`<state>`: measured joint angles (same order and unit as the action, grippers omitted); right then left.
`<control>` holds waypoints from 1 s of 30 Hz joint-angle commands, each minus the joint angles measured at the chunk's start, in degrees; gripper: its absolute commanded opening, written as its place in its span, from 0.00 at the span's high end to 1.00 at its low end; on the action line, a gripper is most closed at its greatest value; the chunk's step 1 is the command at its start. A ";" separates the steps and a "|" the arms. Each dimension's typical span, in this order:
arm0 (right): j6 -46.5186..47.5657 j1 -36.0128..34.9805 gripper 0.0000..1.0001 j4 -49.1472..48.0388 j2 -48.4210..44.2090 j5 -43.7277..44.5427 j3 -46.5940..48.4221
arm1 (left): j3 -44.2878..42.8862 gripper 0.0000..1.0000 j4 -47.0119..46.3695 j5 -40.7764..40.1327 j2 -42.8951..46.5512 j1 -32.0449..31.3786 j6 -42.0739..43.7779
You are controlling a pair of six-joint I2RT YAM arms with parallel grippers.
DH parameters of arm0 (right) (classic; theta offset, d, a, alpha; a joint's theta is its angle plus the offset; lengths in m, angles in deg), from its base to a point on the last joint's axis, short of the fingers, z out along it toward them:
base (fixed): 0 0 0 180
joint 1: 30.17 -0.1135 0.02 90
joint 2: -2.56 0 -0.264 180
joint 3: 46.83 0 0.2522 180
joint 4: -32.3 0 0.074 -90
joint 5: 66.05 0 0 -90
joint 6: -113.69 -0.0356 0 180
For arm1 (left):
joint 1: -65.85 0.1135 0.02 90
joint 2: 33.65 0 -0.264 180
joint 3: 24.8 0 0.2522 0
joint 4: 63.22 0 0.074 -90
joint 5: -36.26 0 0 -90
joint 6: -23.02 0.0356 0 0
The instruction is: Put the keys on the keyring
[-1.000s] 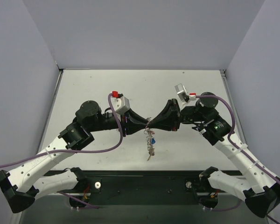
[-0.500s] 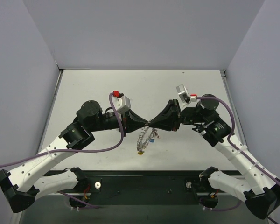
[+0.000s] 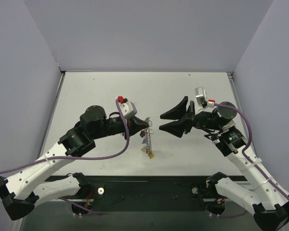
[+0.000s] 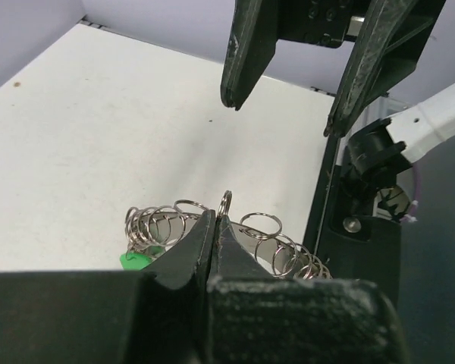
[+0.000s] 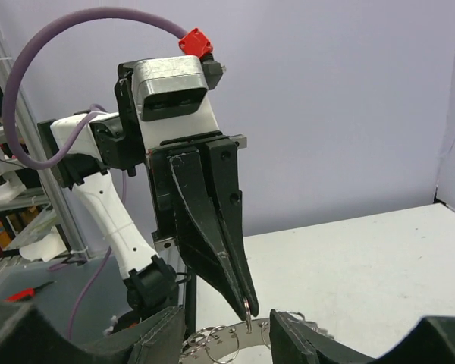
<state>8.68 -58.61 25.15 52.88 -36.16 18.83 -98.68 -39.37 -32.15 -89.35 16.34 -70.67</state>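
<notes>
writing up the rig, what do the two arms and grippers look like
The left arm and right arm share white lower links and black round joints. The left gripper and right gripper each have two long black tapered fingers. A purple cable runs along each arm to a silver-white camera box with a red plug.

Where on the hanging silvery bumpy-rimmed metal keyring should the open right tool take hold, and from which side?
Likely the keyring at its upper rim, just below the shut left tool, coming level from the right tool side: it hangs free there, coloured keys lower.
</notes>
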 commanded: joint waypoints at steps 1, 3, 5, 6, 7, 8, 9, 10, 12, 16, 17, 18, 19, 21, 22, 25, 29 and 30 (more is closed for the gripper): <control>1.12 0.50 0.51 -4.67 -0.40 0.35 -0.39 | -2.64 1.00 0.02 -8.90 3.49 -2.42 7.53; 1.12 0.67 0.51 -4.50 0.03 0.44 -0.40 | -2.37 1.00 0.46 -12.08 4.02 -4.79 10.17; 1.21 0.67 0.50 -4.41 0.47 0.53 -0.40 | -2.28 1.00 1.42 -16.82 4.11 -7.42 14.22; 1.21 0.67 0.50 -4.41 0.74 0.44 -0.40 | -2.28 1.00 1.77 -18.40 3.85 -8.39 15.36; 1.29 0.85 0.50 -4.41 0.91 0.53 -0.40 | -2.37 1.00 2.13 -21.03 3.59 -9.19 17.46; 1.29 0.85 0.50 -4.41 1.26 0.53 -0.31 | -2.20 1.00 2.22 -22.45 3.32 -9.89 18.53; 1.29 0.76 0.50 -4.32 1.53 0.53 -0.22 | -2.11 1.00 2.13 -24.03 2.62 -12.07 19.58; 1.38 0.94 0.50 -4.32 1.79 0.44 0.04 | -1.94 1.00 1.96 -27.61 2.27 -13.14 21.94; 1.38 1.02 0.49 -4.14 2.58 0.44 0.22 | -1.06 1.00 1.52 -31.41 1.57 -16.82 24.67; 1.47 1.38 0.47 -3.97 3.99 0.00 0.48 | 1.58 1.00 -2.07 -37.92 1.91 -19.91 30.04; 1.56 1.46 0.46 -3.97 4.43 -0.17 0.40 | 2.45 1.00 -3.13 -38.19 2.44 -20.00 30.40; 1.56 1.64 0.45 -3.97 4.69 -0.18 0.40 | 3.24 1.00 -4.27 -38.37 3.48 -20.09 30.75; 1.56 1.73 0.45 -3.97 4.87 -0.35 0.31 | 4.82 1.00 -6.37 -38.63 4.10 -20.18 31.45; 1.64 2.08 0.44 -3.97 5.31 -0.35 0.22 | 5.80 1.00 -7.88 -38.98 5.51 -20.18 32.24; 1.73 2.08 0.44 -3.97 5.48 -0.53 0.22 | 6.58 1.00 -8.85 -39.60 5.86 -20.18 32.94; 1.82 2.43 0.43 -3.97 6.45 -1.05 0.48 | 7.47 1.00 -9.21 -40.13 6.39 -20.27 34.17; 1.82 2.61 0.43 -4.23 7.77 -2.02 0.83 | 8.35 1.00 -11.58 -40.57 6.13 -20.27 34.88; 1.82 2.69 0.43 -4.14 8.03 -2.11 0.84 | 8.44 1.00 -11.49 -40.48 5.87 -20.27 34.88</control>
<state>8.79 -56.38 25.19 60.16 -35.68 18.68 -89.80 -42.89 -70.75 -84.46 -3.60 -37.86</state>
